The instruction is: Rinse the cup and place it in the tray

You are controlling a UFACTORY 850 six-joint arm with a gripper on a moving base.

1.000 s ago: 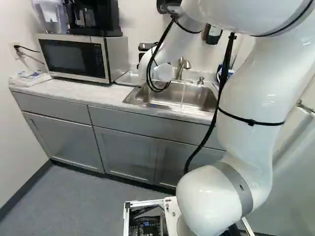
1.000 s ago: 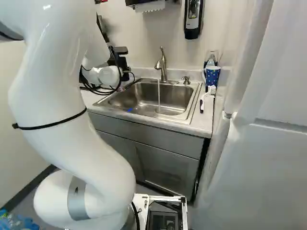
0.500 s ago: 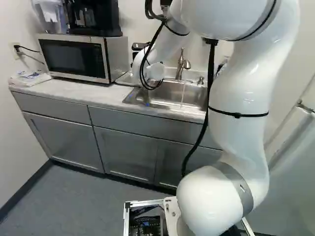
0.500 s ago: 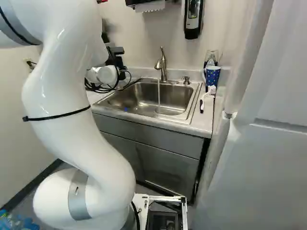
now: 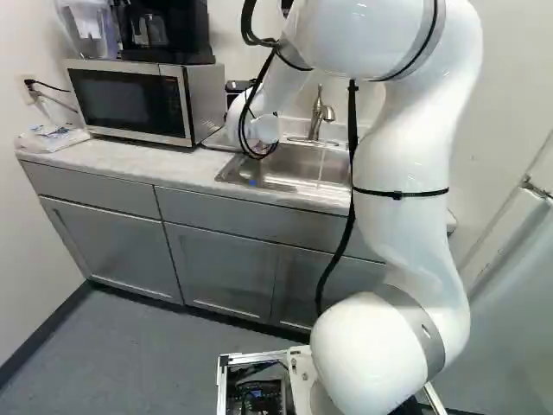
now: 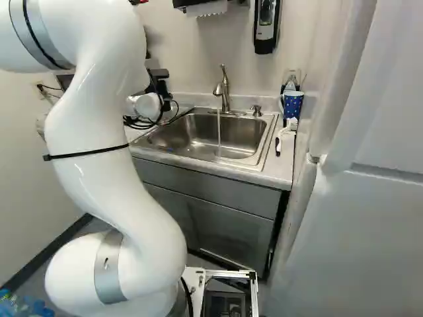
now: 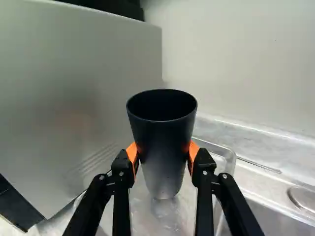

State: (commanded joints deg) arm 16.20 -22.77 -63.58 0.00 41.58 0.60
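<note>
A pale marbled countertop (image 5: 164,162) over grey cabinets runs along the back of a small kitchenette. At the upper left of the left base view stands a stainless microwave (image 5: 130,102) with a black coffee maker (image 5: 160,33) on top. Its side panel rises close beside the gripper (image 7: 163,151) in the wrist view, so a sideways swing or a wrist turn could knock the knuckles or the load against it.

Next comes the clear plastic tray (image 7: 229,156), between microwave and sink. The task's cup, a black tapered tumbler (image 7: 165,169), is upright above the tray floor, pinched from two sides by the orange pads (image 7: 132,153); whether its base touches down I can't tell. The step in hand looks like the final set-down. Let go too high and the narrow foot could drop, tip and roll; press too low and the tumbler might slide up through the pads or shove the light tray. If its wall is wet, the smooth taper could slip too. Coming down off-centre, it could catch the raised rim.

The looped black cables (image 5: 247,130) hang near the sink's left end in the left base view and might snag or drag as the arm (image 5: 393,156) withdraws.

Right of centre in the right base view, water (image 6: 219,132) runs from the faucet (image 6: 225,91) into the steel sink (image 6: 246,130); left on, it would simply go to waste.
</note>
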